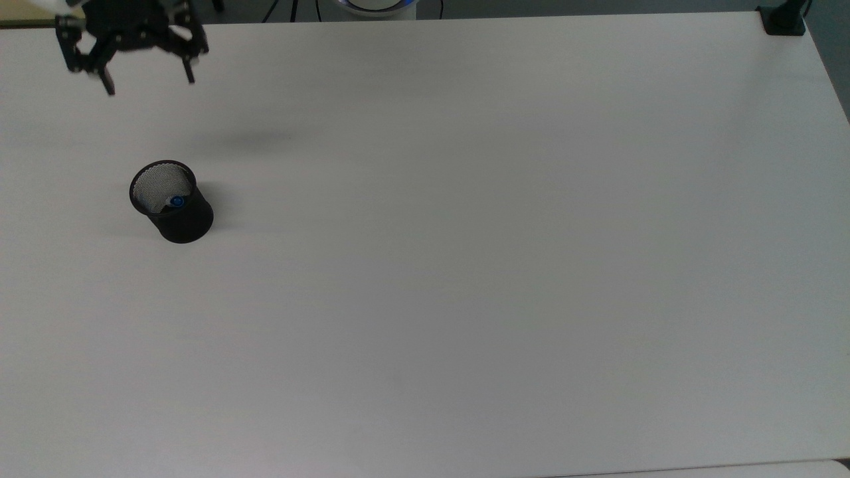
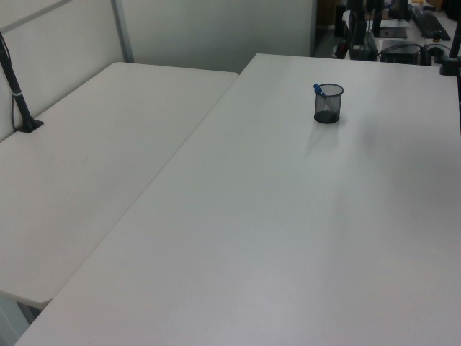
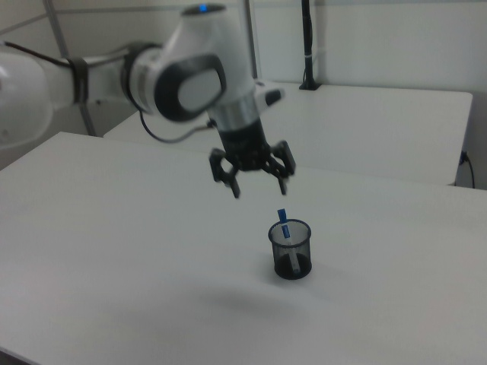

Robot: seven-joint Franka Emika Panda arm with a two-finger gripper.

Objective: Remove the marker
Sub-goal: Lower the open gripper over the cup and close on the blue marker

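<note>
Marker [image 3: 283, 216] stands tilted in the mesh cup [image 3: 291, 249] on the table [image 1: 465, 265], blue end above the rim. My hand [image 3: 259, 185] hovers above and beside it, fingers apart. Approach step, I judge; next, centre over the blue end and descend.

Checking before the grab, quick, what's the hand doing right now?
Hand: open, holding nothing, above the cup with the marker in it.

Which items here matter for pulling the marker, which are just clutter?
Job:
marker, standing in the cup
black mesh cup holding it
gripper, jaws open, above the table

Not involved:
black clamp at the table corner
second table
</note>
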